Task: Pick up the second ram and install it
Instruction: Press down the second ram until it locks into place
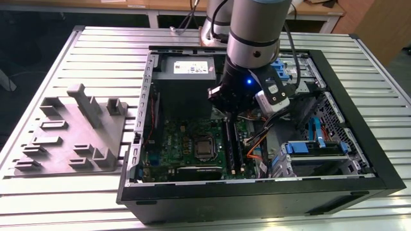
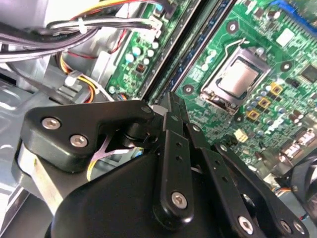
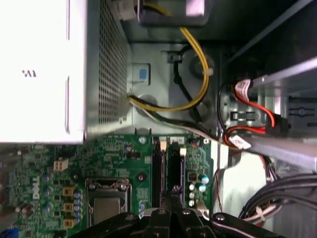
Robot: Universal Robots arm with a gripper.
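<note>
My gripper [image 1: 231, 114] hangs inside the open computer case, low over the far end of the memory slots beside the processor socket [image 1: 204, 148]. In both wrist views its black fingers [image 3: 163, 213] meet at a narrow tip, shut with no gap. That tip [image 3: 174, 191] sits on the top edge of the second ram [image 3: 174, 166], a thin dark board standing in the slot farther from the socket. Another dark board [image 3: 157, 168] stands in the neighbouring slot. The green motherboard [image 2: 257, 29] lies beneath the gripper [image 2: 171, 101]; whether the board is fully seated is hidden.
A grey moulded fixture [image 1: 74, 130] lies on the slatted table at the exterior view's left. Inside the case, the power supply [image 1: 185, 70] is at the far end, orange and black cables [image 1: 255, 144] run beside the slots, and blue drive brackets [image 1: 314, 147] stand on the right.
</note>
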